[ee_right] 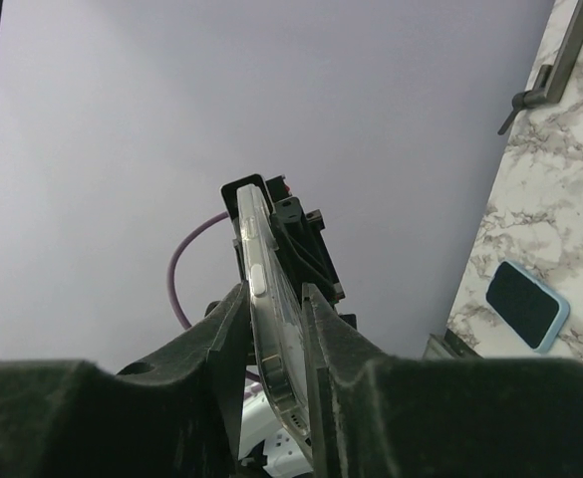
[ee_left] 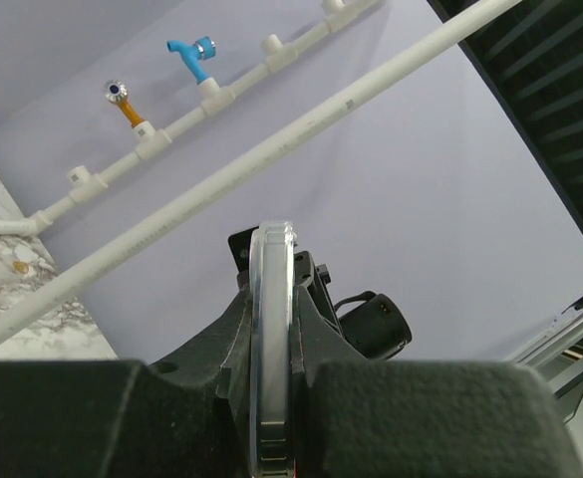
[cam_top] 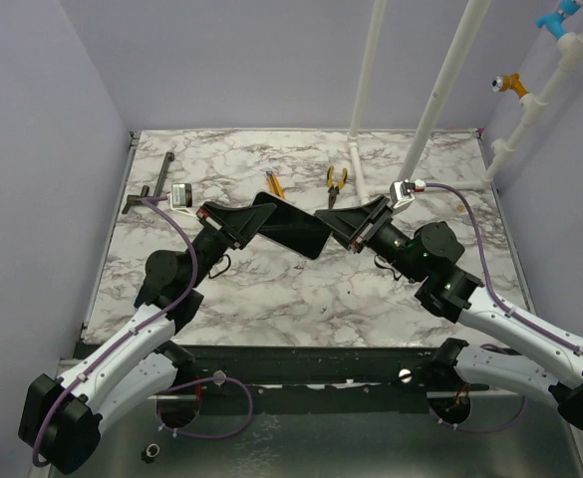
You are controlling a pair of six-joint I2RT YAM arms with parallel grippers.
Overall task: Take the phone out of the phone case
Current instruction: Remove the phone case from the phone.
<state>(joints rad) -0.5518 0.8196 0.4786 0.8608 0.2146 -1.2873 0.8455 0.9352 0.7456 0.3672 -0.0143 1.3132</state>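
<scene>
above the table point(cam_top: 271, 299), left gripper point(cam_top: 254, 221) and right gripper point(cam_top: 333, 225) clamp phone point(cam_top: 293, 227).

Clear plastic, marble-look top
The phone case point(ee_right: 261, 299) is glossy clear plastic; the table point(cam_top: 271, 299) looks smooth, marble-veined; the pipes point(ee_left: 271, 149) are white plastic

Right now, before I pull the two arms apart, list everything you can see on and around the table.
phone in case: one, dark phone, clear case, held above mid-table
pliers: one, yellow handles, back of table
yellow-handled tool: one, left of the pliers
T-handle tool: one, dark, back left
blue-rimmed flat item: one, dark face, on the table, seen only from the right wrist
pipes: several, white, back right
blue tap: one, on the pipes
orange tap: one, on the pipes
table: one, marbled white
left gripper: black, shut on the case
right gripper: black, shut on the other end
</scene>
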